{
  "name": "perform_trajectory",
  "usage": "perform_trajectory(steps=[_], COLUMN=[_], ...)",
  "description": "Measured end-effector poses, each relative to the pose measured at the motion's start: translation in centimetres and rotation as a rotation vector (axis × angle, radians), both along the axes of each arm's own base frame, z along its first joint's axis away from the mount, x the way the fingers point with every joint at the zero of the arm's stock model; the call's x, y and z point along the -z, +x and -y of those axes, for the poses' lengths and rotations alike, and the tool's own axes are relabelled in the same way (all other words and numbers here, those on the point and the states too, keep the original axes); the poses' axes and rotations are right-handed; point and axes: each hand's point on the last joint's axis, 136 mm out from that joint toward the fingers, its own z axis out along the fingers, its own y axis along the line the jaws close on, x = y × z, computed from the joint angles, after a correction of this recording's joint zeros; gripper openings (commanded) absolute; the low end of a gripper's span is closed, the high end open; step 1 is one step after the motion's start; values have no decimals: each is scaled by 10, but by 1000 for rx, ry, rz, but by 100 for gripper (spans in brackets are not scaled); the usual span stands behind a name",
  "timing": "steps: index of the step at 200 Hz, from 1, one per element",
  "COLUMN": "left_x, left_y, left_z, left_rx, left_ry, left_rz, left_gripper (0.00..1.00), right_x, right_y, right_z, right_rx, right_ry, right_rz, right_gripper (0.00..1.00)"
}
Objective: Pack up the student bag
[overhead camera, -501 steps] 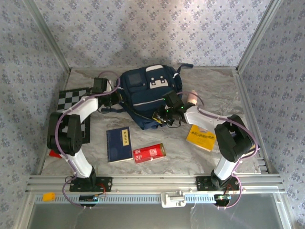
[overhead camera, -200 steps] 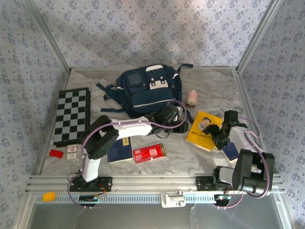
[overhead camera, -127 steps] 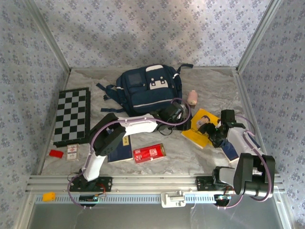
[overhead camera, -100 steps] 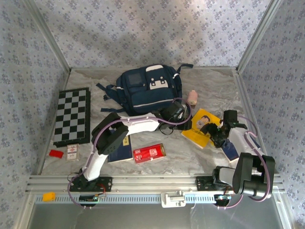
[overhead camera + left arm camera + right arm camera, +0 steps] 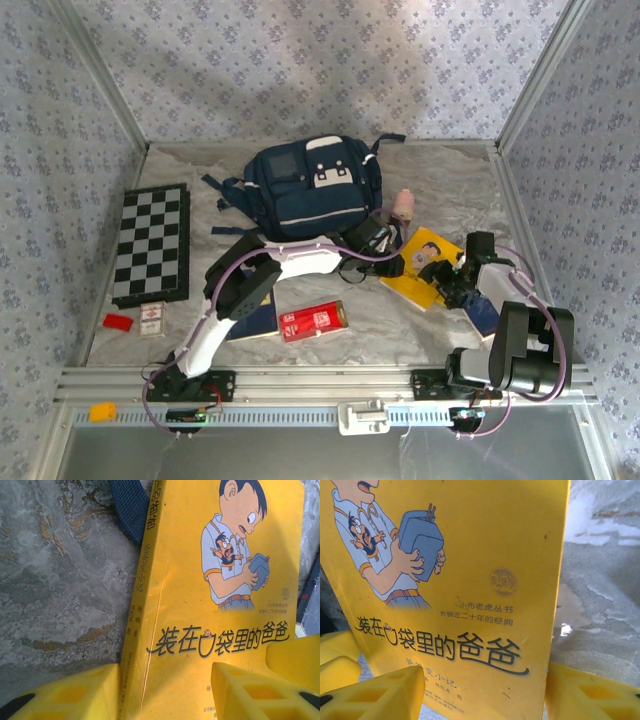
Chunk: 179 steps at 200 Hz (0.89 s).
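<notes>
The left gripper [image 5: 160, 682] and right gripper [image 5: 485, 675] are both hovering half-spread over opposite edges of the yellow book [image 5: 422, 268], clamping nothing, probably lining up a shared lift toward the student bag [image 5: 310, 195], which is lying flat just behind it.

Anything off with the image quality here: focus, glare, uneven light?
Top external: evenly focused, with patchy light and shade across the back wall. Left wrist: the yellow book is crisp, the near fingers soft. Right wrist: the book's title is crisp, the table is washed out at the upper right, with a small glare spot.
</notes>
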Motion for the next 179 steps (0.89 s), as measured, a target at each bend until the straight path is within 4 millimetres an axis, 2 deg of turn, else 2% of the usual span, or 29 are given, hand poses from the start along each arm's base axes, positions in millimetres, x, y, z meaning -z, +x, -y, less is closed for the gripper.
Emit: perform_trajectory(steps=[24, 76, 107, 179], left_x=[3, 7, 7, 7], left_y=[1, -1, -1, -1], left_z=[-1, -6, -6, -6], left_rx=[1, 6, 7, 8], left_ry=[10, 35, 37, 37], left_rz=[-3, -6, -5, -6], left_gripper=[48, 47, 47, 46], right_x=[-3, -29, -37, -48], right_y=[1, 6, 9, 13], right_z=[-1, -5, -8, -19], right_rx=[-4, -9, -7, -36], right_ry=[2, 47, 97, 183], right_rz=[13, 118, 146, 191], right_gripper=[67, 67, 63, 44])
